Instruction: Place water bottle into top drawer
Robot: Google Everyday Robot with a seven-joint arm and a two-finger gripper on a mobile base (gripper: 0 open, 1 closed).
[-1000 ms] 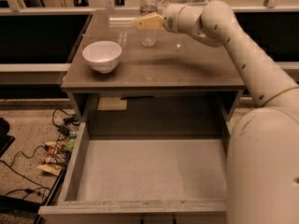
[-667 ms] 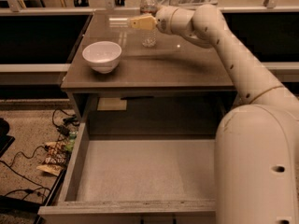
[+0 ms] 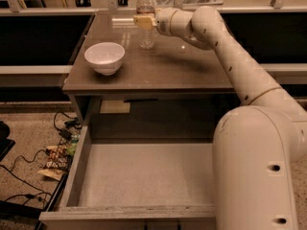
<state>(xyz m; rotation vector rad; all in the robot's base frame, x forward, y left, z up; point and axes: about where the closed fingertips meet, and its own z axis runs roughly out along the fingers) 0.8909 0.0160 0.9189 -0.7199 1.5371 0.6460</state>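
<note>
One water bottle (image 3: 146,4) stands upright at the pincer (image 3: 143,22); whether clamped, cannot tell.

The robot's cream-coloured arm (image 3: 230,56) rises from its bulky lower segment (image 3: 254,166), which sits low and to the right of the water bottle (image 3: 147,38). From there a long, straight forearm runs up and leftward. The rounded wrist (image 3: 175,22) lies level, just right of the bottle. The gripper (image 3: 143,22) points left at the bottle's mid-height, and its pale yellow end overlaps the bottle's body from this viewpoint.
</note>
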